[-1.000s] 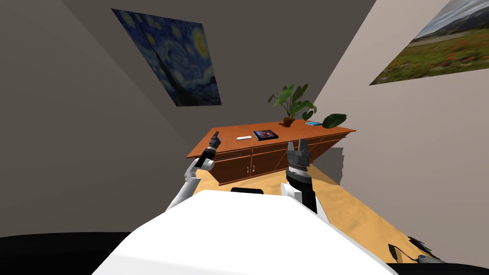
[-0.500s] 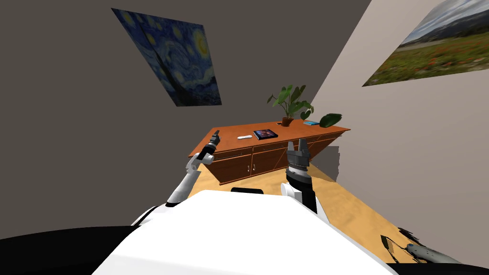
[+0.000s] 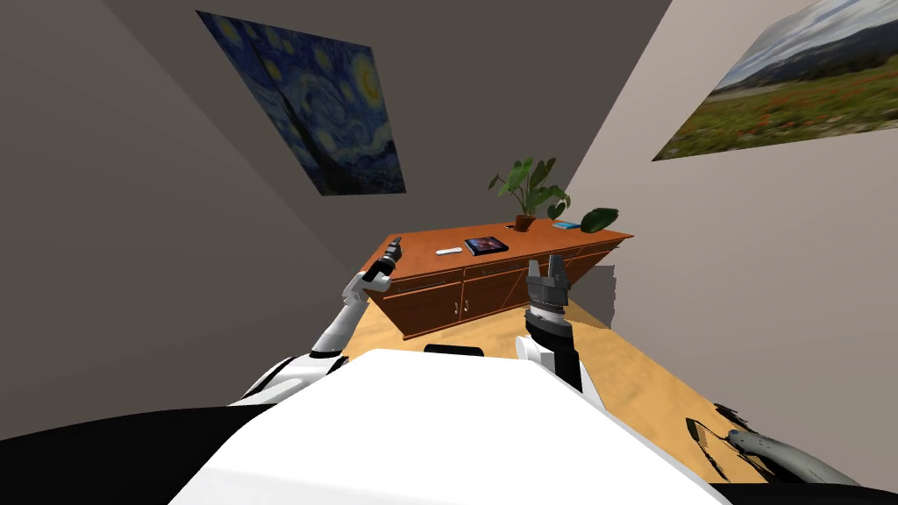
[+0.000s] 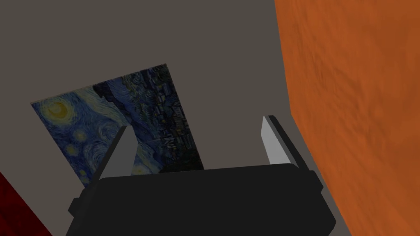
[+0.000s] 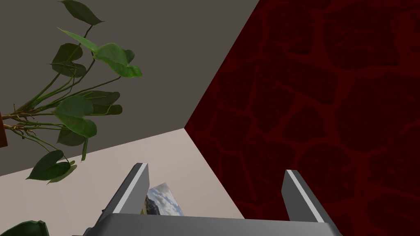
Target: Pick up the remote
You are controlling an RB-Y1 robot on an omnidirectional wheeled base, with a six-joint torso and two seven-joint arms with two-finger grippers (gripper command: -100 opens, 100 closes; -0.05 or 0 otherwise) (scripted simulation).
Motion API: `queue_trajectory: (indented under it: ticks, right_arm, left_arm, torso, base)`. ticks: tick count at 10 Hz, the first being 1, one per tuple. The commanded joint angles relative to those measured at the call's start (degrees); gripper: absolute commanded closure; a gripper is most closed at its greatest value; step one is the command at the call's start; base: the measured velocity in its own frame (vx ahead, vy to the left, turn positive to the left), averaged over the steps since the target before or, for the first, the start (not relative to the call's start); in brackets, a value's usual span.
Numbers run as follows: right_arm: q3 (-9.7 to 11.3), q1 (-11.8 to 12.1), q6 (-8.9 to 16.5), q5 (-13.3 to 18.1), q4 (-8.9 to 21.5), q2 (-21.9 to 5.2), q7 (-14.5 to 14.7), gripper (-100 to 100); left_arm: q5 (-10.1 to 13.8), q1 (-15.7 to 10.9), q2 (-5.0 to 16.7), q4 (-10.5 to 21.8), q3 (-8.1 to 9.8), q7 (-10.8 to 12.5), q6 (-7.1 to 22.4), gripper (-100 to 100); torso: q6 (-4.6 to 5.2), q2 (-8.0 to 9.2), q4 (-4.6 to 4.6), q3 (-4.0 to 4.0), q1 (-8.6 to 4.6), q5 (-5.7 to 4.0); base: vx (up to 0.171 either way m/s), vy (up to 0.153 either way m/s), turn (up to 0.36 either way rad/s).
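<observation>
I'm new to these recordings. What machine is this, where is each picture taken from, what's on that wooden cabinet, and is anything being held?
It is a two-armed robot. One picture looks down from its head; the other two look along each hand. Both the left pincer and right pincer are open and hold nothing. On the wooden cabinet lie a small white remote, a dark flat book or tablet and a potted plant. The left pincer is near the cabinet's corner, short of the remote.
</observation>
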Motion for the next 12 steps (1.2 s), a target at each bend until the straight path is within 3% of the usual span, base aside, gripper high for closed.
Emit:
queue_trajectory:
  ticks: [1, 2, 4, 5, 7, 8, 10, 11, 12]
  right_arm:
    - [0.0, 0.0, 0.0, 0.0, 0.0, 0.0, 0.0, 0]
    - [0.0, 0.0, 0.0, 0.0, 0.0, 0.0, 0.0, 0]
    - [0.0, 0.0, 0.0, 0.0, 0.0, 0.0, 0.0, 0]
    - [0.0, 0.0, 0.0, 0.0, 0.0, 0.0, 0.0, 0]
    - [0.0, 0.0, 0.0, 0.0, 0.0, 0.0, 0.0, 0]
    - [0.0, 0.0, 0.0, 0.0, 0.0, 0.0, 0.0, 0]
    - [0.0, 0.0, 0.0, 0.0, 0.0, 0.0, 0.0, 0]
    - [0.0, 0.0, 0.0, 0.0, 0.0, 0.0, 0.0, 0]
    - [0.0, 0.0, 0.0, 0.0, 0.0, 0.0, 0.0, 0]
  left_arm:
    - [-0.1, -1.2, 0.0, 0.9, 0.07, 0.0, 2.3, -100]
    - [0.3, -3.8, 1.7, 3.8, 0.48, 0.3, 4.1, -100]
    - [0.3, -4.7, 1.7, 4.3, 0.48, 0.3, 6.4, -100]
    - [0.7, -7.3, 3.3, 7.3, 0.90, 0.7, 8.1, -100]
    - [0.7, -8.2, 3.3, 7.7, 0.90, 0.7, 10.7, -100]
    - [1.2, -10.7, 4.9, 10.0, 1.31, 1.2, 13.0, -100]
    - [1.2, -11.8, 4.9, 11.2, 1.31, 1.2, 15.1, -100]
    - [1.6, -14.4, 6.4, 13.8, 1.73, 1.6, 17.3, -100]
    - [1.6, -15.3, 6.4, 14.7, 1.73, 1.6, 19.2, -100]
  torso:
    - [0.00, 0.00, 0.00, 0.00, 0.00, 0.00]
    - [-0.01, -0.03, -0.01, -0.02, -0.05, 0.00]
    - [0.00, -0.03, -0.01, -0.02, -0.06, -0.01]
    - [-0.01, -0.04, -0.01, -0.02, -0.07, -0.01]
    - [-0.01, -0.01, -0.01, -0.01, -0.07, -0.01]
    - [-0.01, -0.04, -0.01, -0.02, -0.08, -0.01]
    - [-0.01, -0.05, -0.01, -0.03, -0.10, -0.02]
    - [-0.02, -0.06, -0.02, -0.04, -0.10, -0.01]
    - [0.02, -0.05, -0.01, -0.03, -0.14, -0.03]
  base:
    - [-0.013, 0.007, 0.013]
    - [-0.018, 0.006, -0.081]
    - [-0.016, 0.005, -0.020]
    - [-0.022, 0.003, -0.098]
    - [-0.016, 0.004, -0.018]
    - [-0.013, -0.004, -0.102]
    - [-0.009, -0.002, -0.025]
    - [-0.014, -0.012, -0.101]
    - [-0.012, -0.008, -0.067]
